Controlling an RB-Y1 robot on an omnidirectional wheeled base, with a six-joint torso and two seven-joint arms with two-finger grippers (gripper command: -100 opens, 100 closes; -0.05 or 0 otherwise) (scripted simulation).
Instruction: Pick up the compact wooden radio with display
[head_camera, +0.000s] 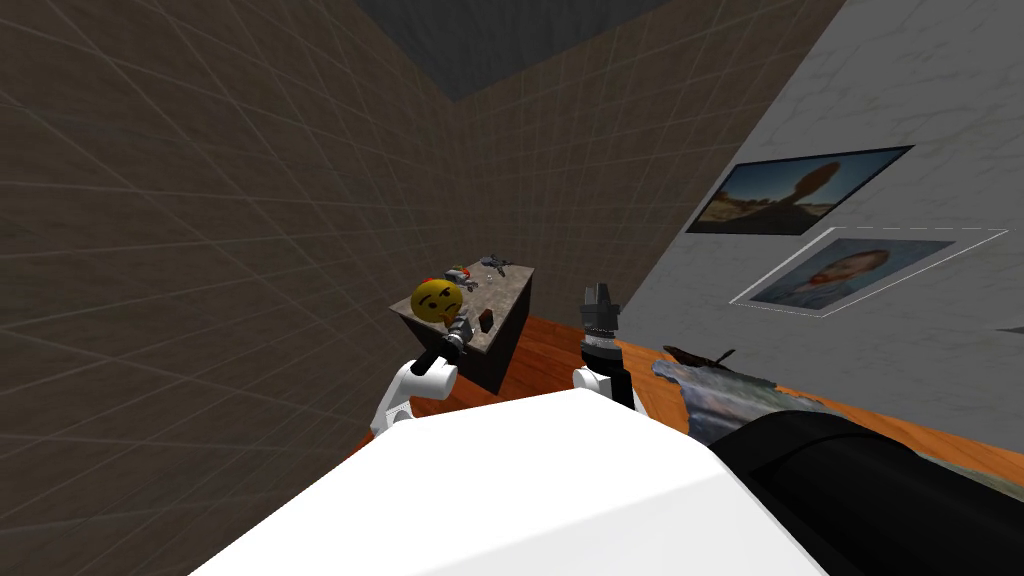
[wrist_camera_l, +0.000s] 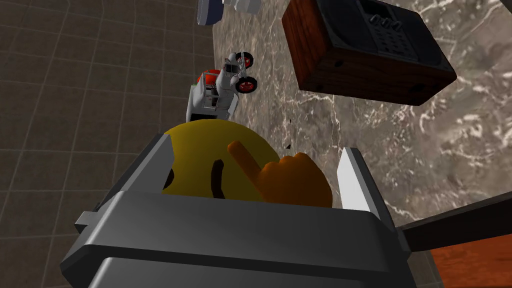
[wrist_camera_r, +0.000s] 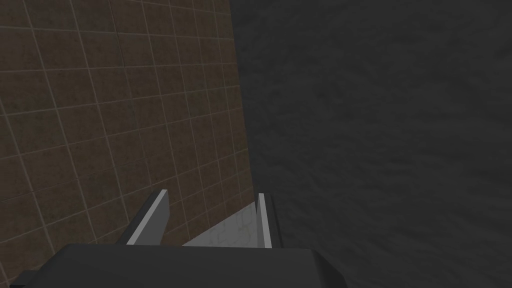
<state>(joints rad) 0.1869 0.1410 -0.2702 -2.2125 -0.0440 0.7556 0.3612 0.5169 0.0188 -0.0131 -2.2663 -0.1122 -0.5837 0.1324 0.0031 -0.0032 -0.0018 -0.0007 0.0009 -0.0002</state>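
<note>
The radio (wrist_camera_l: 360, 50) is a small box with reddish wood sides and a dark face with a display and buttons. It sits on the marble-topped table (wrist_camera_l: 450, 150), a little beyond my left gripper (wrist_camera_l: 256, 145). That gripper is open, and its fingers frame a yellow emoji toy (wrist_camera_l: 220, 155) with an orange hand that sits just ahead of them, between gripper and radio side. In the head view the radio (head_camera: 487, 320) is a small dark block near the table's front edge, with my left gripper (head_camera: 460, 330) beside it. My right gripper (head_camera: 598, 295) is raised to the right of the table, open and holding nothing.
A white toy truck with red wheels (wrist_camera_l: 220, 90) stands past the emoji toy, near the table edge by the tiled wall. More small items (head_camera: 495, 263) lie at the table's far end. A dark sofa (head_camera: 850, 490) stands at the right on the wooden floor.
</note>
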